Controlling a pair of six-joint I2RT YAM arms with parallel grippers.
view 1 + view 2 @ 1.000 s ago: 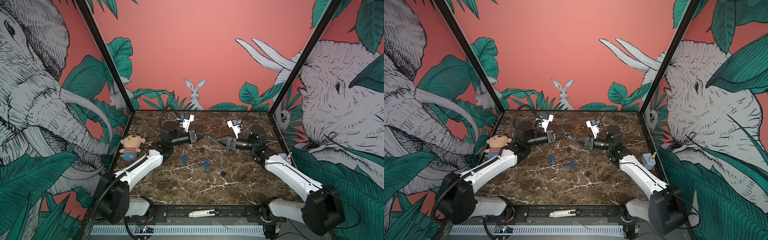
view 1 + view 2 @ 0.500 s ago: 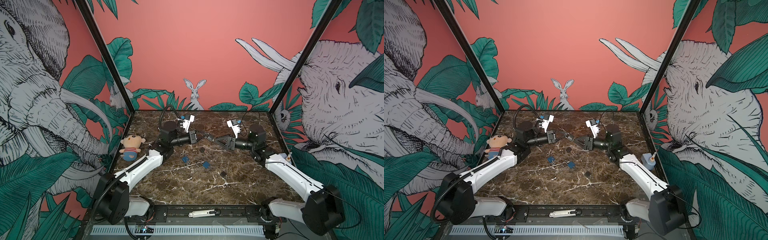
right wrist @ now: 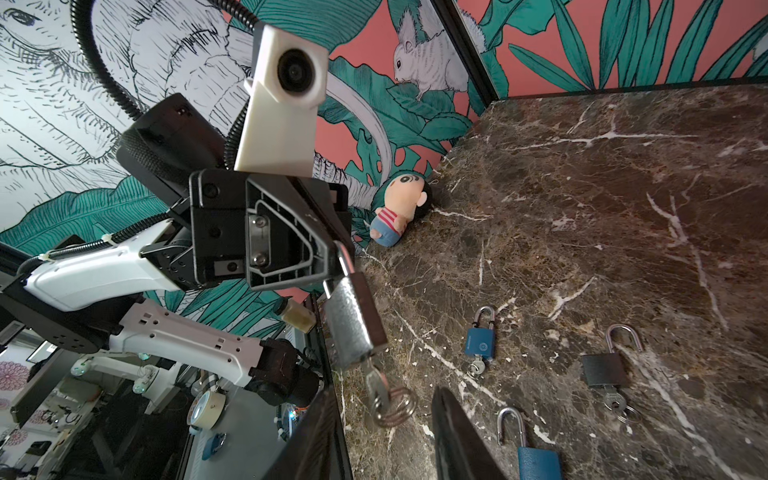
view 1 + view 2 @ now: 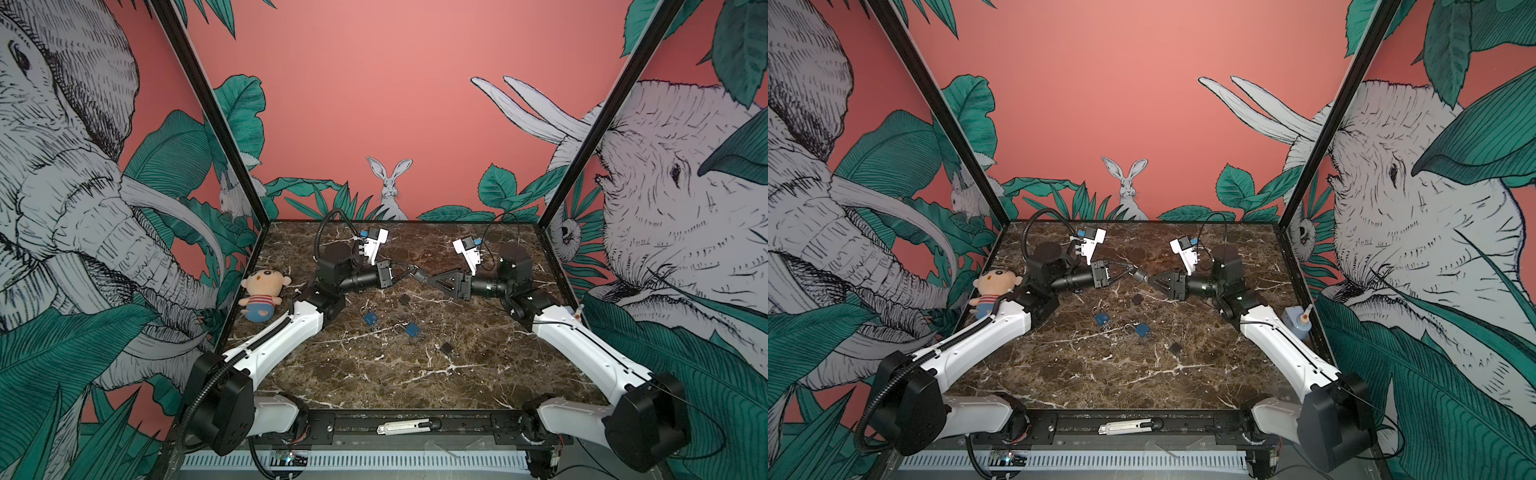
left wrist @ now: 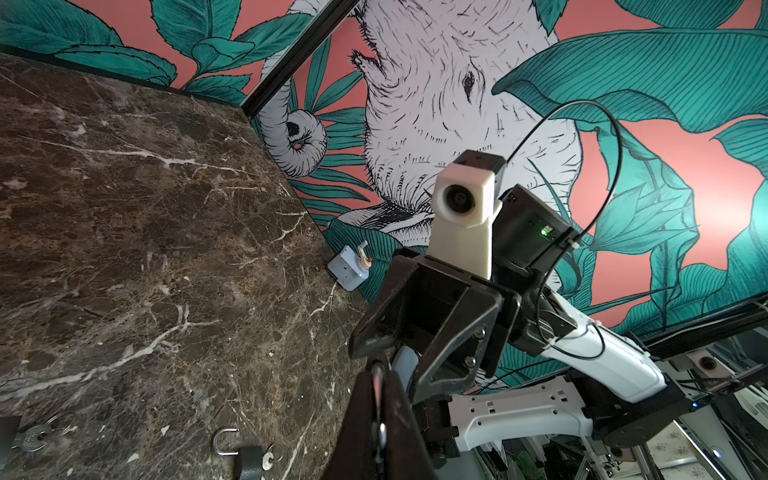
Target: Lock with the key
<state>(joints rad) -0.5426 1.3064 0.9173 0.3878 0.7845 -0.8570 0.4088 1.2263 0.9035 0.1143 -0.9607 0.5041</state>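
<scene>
Silver padlock [image 3: 353, 320] shackle part-hidden in clenched left pincer [image 3: 337, 255]; right pincer [image 3: 384, 399] released, key [image 3: 374, 380] between jaws.

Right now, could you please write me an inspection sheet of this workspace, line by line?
Surface: brown marble tabletop, no spill seen.
Job's things: silver padlock held in the air, key in its keyhole; two blue padlocks and two black padlocks lie on the tabletop.
Clutter: plush doll, pale blue box, both at the edges.
Grippers: left pincer shut on the silver padlock's shackle; right pincer open, close to the key.
Cables: corrugated hose on left arm, thin cable on right arm.
Surroundings: jungle mural walls on three sides.
</scene>
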